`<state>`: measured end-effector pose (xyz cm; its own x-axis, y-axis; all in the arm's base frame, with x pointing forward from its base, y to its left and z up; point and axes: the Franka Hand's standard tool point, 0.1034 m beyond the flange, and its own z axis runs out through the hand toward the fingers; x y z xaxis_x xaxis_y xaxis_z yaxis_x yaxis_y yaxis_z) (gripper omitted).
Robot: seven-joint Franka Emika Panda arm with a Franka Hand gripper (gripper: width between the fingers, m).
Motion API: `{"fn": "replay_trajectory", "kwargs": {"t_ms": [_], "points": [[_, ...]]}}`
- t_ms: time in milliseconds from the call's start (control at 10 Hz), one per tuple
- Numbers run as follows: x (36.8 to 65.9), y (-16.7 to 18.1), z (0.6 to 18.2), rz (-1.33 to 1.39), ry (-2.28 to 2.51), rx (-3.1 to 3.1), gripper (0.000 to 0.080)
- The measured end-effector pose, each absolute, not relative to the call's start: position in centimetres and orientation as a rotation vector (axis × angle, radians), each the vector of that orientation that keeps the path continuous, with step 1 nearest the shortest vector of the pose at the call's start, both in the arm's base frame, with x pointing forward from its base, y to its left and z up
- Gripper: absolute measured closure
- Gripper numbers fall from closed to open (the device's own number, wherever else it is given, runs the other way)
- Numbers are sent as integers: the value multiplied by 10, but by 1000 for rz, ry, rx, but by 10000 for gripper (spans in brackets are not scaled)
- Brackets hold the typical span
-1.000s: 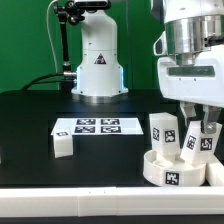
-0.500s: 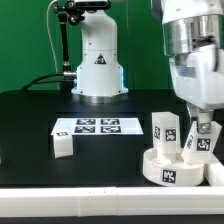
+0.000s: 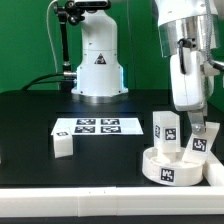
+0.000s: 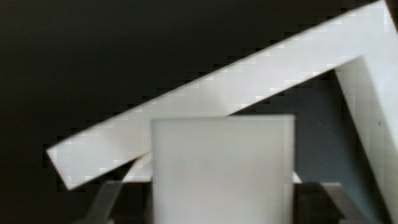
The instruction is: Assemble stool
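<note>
The round white seat disc lies at the front of the exterior view's right, tag facing forward. One leg block stands upright on its far side. My gripper reaches down over the disc and is shut on a second leg block, which sits slightly tilted on the disc. In the wrist view this block fills the space between my fingers, and my gripper grips its sides. A third leg block lies loose at the exterior view's left.
The marker board lies flat mid-table. The arm's white base stands behind it. A long white angled rail shows behind the held block in the wrist view. The table's front edge is close to the disc.
My wrist has turned, and the held leg block has turned with it on the seat disc. The disc and the upright leg block on it have also turned and shifted slightly. The other parts have not moved.
</note>
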<state>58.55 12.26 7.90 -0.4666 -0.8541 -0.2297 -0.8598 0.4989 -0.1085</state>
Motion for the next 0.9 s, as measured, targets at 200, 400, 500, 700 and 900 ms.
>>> {"fn": "replay_trajectory", "kwargs": {"t_ms": [200, 400, 500, 700, 900], "points": [[586, 122, 79, 58, 2558, -1317, 459], [585, 123, 79, 58, 2547, -1336, 397], [584, 122, 79, 61, 2514, -1417, 397], [589, 105, 92, 38, 2385, -1624, 168], [593, 77, 102, -11, 2222, -1838, 153]]}}
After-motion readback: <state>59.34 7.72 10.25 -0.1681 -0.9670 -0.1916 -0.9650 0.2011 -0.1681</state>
